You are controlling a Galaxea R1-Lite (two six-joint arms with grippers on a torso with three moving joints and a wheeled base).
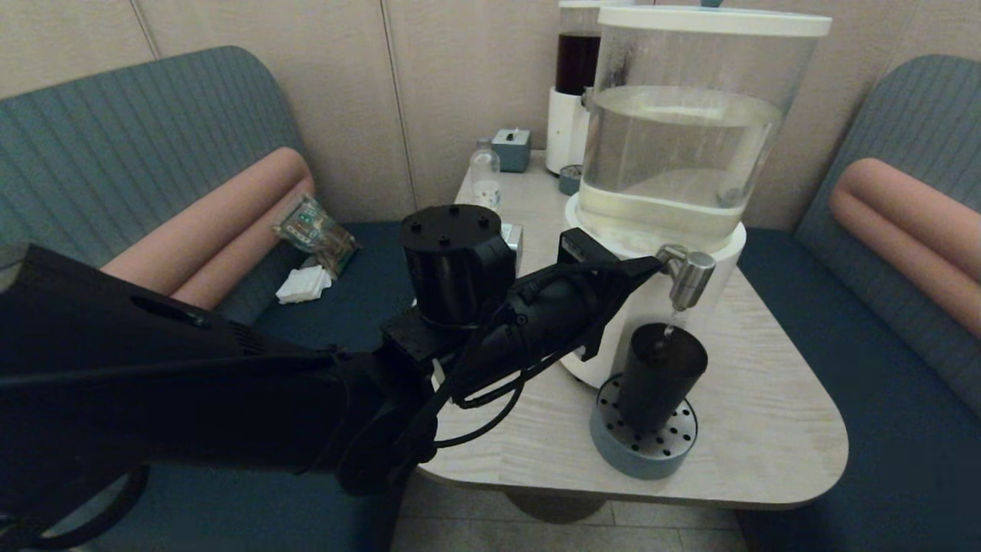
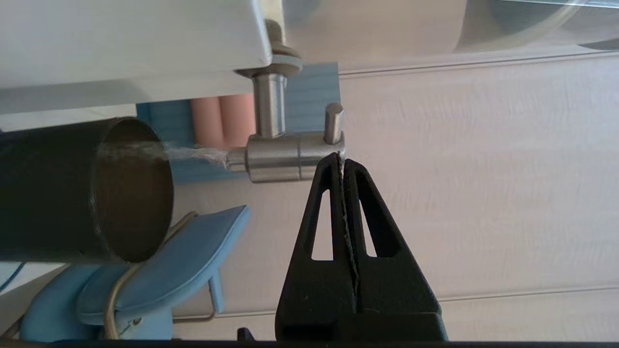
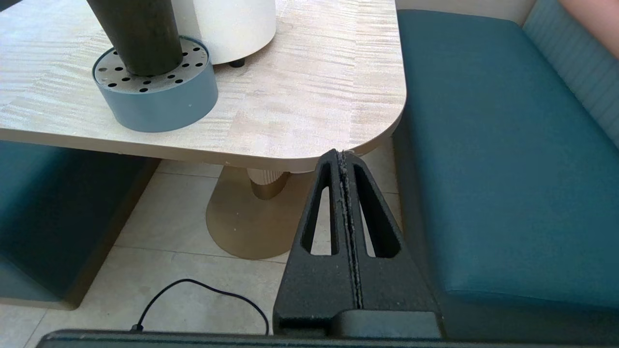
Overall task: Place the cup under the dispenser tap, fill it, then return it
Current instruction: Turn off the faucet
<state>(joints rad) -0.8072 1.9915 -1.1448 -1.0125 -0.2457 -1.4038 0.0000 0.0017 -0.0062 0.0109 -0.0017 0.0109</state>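
Filling is the step in hand: a thin stream runs from the tap [image 1: 688, 277] into the cup [image 1: 657, 377], which stands on the perforated drip tray [image 1: 642, 442] right under the spout, at the table's [image 1: 774, 429] front edge.

Left to right in the head view:
- Left arm comes in from 8 o'clock, reaching long across the table toward 2 o'clock. Forearm nearly level, wrist rolled.
- Left gripper [image 1: 647, 264] sits at the tap's 9 o'clock side. In the left wrist view its fingers [image 2: 326, 193] are pressed together, nothing between them, tips touching the end of the tap body just beside the small lever pin [image 2: 333, 123]. Reads as a push on the valve, not a grasp.
- Cup is upright, free of any gripper. Fill level can't be told; the wall is too dark.
- Dispenser tank [image 1: 682, 153] is about half full, at 12 o'clock from the cup.
- Right gripper [image 3: 344, 157] is parked low off the table's near right corner, above the floor, fingers closed flat together on nothing.

Next move, as judged: ease the left tips off the tap to stop the flow, then open and take the cup round its middle, lifting straight up so it clears the spout without slopping.
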